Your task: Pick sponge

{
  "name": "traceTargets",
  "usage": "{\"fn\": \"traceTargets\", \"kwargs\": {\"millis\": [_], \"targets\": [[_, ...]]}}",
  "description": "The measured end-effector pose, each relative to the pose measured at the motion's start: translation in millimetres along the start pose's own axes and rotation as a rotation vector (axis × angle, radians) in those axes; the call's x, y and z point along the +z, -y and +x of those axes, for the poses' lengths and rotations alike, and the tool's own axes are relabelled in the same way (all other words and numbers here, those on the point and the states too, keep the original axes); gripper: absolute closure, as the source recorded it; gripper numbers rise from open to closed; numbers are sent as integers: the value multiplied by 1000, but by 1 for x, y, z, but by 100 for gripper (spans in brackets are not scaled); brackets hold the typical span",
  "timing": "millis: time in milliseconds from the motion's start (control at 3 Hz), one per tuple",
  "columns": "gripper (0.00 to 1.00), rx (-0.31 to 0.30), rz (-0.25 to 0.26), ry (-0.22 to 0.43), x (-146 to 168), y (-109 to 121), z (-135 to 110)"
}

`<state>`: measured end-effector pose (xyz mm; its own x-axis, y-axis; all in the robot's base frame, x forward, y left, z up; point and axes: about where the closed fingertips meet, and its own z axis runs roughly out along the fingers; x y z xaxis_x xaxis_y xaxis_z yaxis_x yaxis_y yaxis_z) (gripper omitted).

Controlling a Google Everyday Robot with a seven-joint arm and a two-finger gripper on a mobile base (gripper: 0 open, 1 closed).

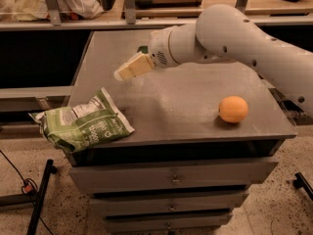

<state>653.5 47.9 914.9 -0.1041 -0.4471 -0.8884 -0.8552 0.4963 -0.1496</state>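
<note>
The sponge [143, 48] lies at the back middle of the grey cabinet top [186, 106]. Only a small dark green corner of it shows behind the white arm's wrist. My gripper [128, 68] is a cream wedge at the end of the arm, which reaches in from the right. It hangs above the top, to the left of and in front of the sponge, and points down-left. It holds nothing that I can see.
A green and white snack bag [83, 126] overhangs the front left corner. An orange [233, 109] sits near the front right edge. Drawers are below, and a shelf rail [98, 23] with bags runs behind the top.
</note>
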Motion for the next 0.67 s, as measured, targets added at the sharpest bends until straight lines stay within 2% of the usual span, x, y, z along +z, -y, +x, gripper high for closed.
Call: {"fn": "traceTargets", "kwargs": {"millis": [333, 667], "targets": [[0, 1, 65, -62, -5, 18, 15], [0, 20, 171, -118, -16, 59, 42]]}}
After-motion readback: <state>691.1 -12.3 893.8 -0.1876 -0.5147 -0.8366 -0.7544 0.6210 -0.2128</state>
